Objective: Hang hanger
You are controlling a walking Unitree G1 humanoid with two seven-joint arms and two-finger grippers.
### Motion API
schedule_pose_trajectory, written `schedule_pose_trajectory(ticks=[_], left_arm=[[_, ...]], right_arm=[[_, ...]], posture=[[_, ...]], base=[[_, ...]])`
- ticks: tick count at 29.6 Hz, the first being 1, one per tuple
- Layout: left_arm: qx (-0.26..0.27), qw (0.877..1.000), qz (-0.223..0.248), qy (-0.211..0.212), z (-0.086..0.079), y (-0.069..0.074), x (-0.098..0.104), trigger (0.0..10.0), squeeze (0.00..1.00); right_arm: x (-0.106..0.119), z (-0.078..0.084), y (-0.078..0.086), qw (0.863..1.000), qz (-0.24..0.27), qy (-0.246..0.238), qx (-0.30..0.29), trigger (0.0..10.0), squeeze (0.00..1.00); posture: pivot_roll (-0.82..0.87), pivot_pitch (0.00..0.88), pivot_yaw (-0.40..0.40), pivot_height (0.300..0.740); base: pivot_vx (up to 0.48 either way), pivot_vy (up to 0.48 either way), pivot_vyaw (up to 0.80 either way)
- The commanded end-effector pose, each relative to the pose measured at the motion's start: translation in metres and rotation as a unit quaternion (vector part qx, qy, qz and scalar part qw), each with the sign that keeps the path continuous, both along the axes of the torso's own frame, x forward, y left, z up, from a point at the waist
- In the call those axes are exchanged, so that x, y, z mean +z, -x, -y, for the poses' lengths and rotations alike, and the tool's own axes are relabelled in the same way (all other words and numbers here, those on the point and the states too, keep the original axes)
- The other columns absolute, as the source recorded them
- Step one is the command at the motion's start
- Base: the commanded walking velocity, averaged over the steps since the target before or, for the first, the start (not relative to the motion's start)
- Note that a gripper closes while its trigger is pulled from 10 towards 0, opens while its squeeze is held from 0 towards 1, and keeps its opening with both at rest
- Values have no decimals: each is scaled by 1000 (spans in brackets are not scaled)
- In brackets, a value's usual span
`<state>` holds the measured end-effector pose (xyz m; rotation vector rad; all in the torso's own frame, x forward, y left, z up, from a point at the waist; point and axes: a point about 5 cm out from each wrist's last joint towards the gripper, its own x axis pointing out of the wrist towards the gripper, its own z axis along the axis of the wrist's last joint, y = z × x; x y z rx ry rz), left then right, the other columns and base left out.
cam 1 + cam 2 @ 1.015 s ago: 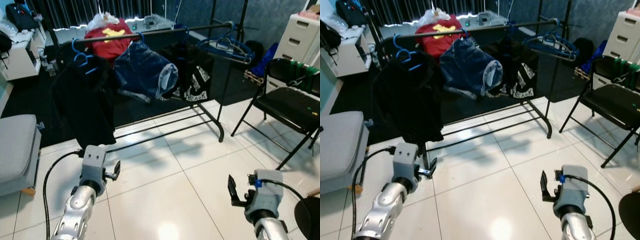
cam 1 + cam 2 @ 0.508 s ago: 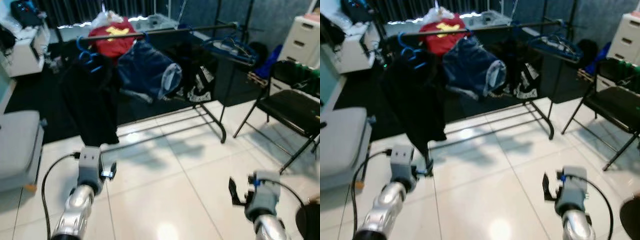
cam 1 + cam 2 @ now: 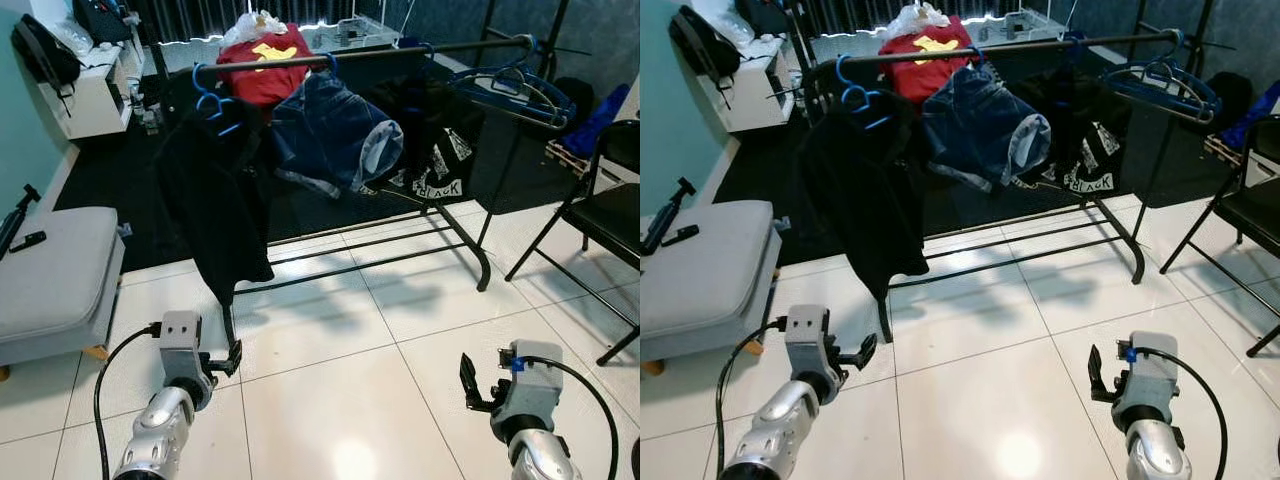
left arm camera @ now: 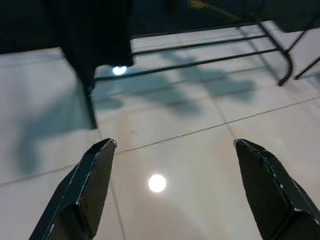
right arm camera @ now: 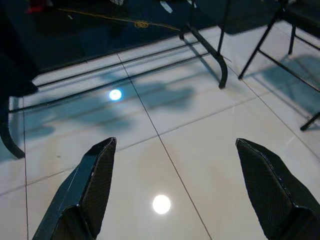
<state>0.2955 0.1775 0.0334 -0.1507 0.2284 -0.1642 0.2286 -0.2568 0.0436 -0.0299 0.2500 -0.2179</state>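
Hangers [image 3: 515,90] — blue, bunched at the right end of the rail [image 3: 400,50], none held. More blue hangers [image 3: 212,102] at the left end, carrying a black garment [image 3: 215,200]. Denim shorts [image 3: 335,135] mid-rail, a red shirt [image 3: 262,65] behind the rail; black printed top [image 3: 435,150] beside. Rack standing on white tile floor [image 3: 340,380]. Folding chair [image 3: 610,210] to the right, grey cushion [image 3: 50,275] to the left. Left gripper [image 4: 172,187] well above the tiles, fingers spread wide, empty. Right gripper [image 5: 175,190] likewise — wide apart, empty, well above the floor.
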Motion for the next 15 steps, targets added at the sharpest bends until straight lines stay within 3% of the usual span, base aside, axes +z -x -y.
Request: schedule_pose_trajectory(ticks=[1, 9, 12, 15], left_arm=[[10, 1000, 4, -12, -10, -2, 0, 10000, 0], [-3, 1000, 28, -5, -2, -10, 10, 10000, 0], [-14, 997, 72, 5, 4, -19, 29, 10000, 0], [-14, 996, 82, 8, 5, -21, 33, 10000, 0]], right_arm=[[-1, 5, 1, 1000, 3, 1, -10, 10000, 0], [7, 11, -1, 1000, 16, 8, -14, 10000, 0], [12, 14, -3, 1000, 24, 14, -13, 10000, 0], [13, 15, -4, 999, 26, 16, -12, 10000, 0]], posture=[[-67, 75, 21, 740], [-92, 79, 24, 740], [-91, 83, 17, 740], [-91, 83, 17, 740]], base=[[289, 0, 0], [283, 0, 0], [311, 0, 0], [342, 0, 0]])
